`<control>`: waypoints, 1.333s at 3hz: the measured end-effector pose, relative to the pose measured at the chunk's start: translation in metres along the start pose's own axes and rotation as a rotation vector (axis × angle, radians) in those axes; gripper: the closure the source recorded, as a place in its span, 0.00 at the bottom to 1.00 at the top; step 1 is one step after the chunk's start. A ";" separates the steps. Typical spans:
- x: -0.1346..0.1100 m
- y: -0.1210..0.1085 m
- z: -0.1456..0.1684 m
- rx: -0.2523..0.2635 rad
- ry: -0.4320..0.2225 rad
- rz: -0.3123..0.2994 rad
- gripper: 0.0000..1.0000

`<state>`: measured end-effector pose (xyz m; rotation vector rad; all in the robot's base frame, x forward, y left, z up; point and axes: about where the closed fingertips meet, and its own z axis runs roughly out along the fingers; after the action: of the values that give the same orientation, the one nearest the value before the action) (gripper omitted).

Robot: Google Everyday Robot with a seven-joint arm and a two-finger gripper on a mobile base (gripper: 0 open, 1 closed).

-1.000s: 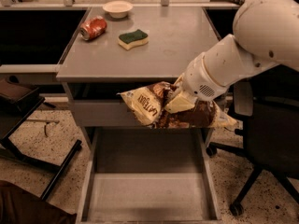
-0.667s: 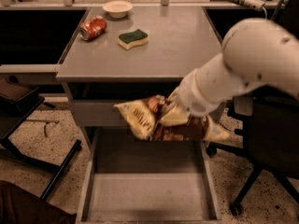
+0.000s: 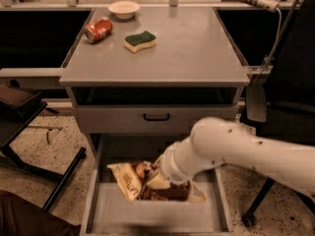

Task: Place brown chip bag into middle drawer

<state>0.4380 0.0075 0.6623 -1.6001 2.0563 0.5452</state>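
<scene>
I see my gripper (image 3: 158, 180) low down, over the back part of the open middle drawer (image 3: 157, 214). It is closed on the brown chip bag (image 3: 129, 182) and grips it near the middle. The white arm (image 3: 236, 149) reaches in from the right side and bends down to it.

The bag is shiny and full of wrinkles. Most of it is dark brown. Its left end is pale yellow with some printed letters on it, and that end sticks out to the left of the gripper and tips up a bit. The right end is pale too and pokes out under the arm. The bag lies across the drawer, from side to side. It is inside the drawer walls, close to the back. I cannot tell if it rests on the drawer floor or hangs just above it.

The drawer is a wide grey tray with a flat bare floor and thin low sides. The front part of the floor has nothing on it. Above it is a shut grey drawer front (image 3: 113, 119) with a black handle (image 3: 156, 117).

On the grey table top (image 3: 197, 48) a red can (image 3: 98, 29) lies on its side. A yellow sponge (image 3: 140, 40) with a green top sits just to the right of it. A white bowl (image 3: 124, 9) is behind them, near the back edge.
</scene>
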 end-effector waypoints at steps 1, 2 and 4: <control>0.028 0.007 0.072 -0.018 0.009 0.052 1.00; 0.017 -0.005 0.078 0.029 -0.030 0.053 1.00; 0.018 -0.027 0.096 0.040 -0.087 0.084 1.00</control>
<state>0.4724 0.0429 0.5735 -1.4471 2.0635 0.5887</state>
